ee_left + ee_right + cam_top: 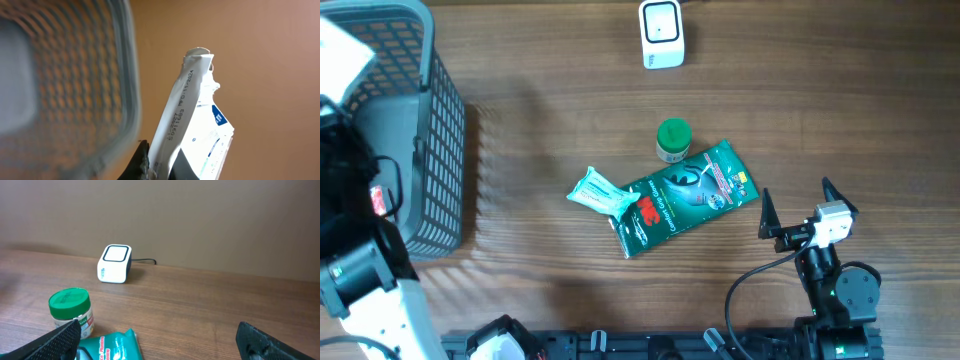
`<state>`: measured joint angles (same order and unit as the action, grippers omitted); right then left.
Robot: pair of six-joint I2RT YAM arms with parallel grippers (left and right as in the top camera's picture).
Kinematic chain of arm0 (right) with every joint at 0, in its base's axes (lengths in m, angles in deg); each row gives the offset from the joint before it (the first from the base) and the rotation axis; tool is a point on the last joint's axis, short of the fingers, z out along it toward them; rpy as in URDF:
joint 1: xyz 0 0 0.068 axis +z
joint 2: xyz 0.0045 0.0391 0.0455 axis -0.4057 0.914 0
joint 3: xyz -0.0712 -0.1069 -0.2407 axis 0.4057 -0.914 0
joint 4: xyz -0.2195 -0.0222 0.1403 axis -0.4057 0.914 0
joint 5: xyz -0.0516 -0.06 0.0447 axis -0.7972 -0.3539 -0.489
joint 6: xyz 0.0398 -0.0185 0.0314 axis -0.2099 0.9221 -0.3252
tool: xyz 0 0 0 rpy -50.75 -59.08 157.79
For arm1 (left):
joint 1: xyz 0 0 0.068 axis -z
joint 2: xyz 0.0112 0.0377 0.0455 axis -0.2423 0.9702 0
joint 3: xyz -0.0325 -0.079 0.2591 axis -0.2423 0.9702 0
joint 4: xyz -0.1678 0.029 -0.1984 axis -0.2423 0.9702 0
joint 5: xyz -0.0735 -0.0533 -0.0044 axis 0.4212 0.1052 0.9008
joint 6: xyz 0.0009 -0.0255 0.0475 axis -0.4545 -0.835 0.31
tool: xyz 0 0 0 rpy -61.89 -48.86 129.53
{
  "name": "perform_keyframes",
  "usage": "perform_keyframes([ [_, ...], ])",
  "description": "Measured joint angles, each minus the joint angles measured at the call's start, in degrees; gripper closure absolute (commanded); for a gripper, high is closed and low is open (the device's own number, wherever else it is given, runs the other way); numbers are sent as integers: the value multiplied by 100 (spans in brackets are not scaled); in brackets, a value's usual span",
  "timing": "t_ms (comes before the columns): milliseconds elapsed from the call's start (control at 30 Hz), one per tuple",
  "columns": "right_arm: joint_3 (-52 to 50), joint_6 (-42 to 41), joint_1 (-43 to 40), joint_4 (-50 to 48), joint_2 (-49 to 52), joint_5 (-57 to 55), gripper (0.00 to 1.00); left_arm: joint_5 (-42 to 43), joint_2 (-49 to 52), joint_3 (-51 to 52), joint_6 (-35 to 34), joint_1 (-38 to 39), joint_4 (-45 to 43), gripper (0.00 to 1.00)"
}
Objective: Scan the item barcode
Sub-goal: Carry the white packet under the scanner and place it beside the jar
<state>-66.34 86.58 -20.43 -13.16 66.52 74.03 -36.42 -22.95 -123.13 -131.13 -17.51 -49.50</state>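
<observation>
The left tool (pixel 161 169) is clamped on one white packet (pixel 192 110), held in the air by the rim of the one grey mesh basket (pixel 435 150). It is well apart from the single scanner (pixel 662 34) at the far edge of the counter (pixel 540 90). Three items lie mid-counter: one green-lidded jar (pixel 673 138), one green pouch (pixel 685 195) and one small sachet (pixel 598 192). The right tool (pixel 794 190) gapes wide, holding nothing.
</observation>
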Motion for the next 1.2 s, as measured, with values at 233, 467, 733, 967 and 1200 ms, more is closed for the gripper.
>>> perform_keyframes([
  [233,0,0,0,0,0,0,0,802,382,2,1167,1878,92,96],
  [467,0,0,0,0,0,0,0,-192,1478,0,1912,4015,811,96],
  [733,0,0,0,0,0,0,0,-907,3786,0,1687,5086,487,96],
  [967,0,0,0,0,0,0,0,-782,4728,2,1473,5613,433,75],
  [1200,0,0,0,0,0,0,0,-973,3967,13,1941,5757,367,0],
])
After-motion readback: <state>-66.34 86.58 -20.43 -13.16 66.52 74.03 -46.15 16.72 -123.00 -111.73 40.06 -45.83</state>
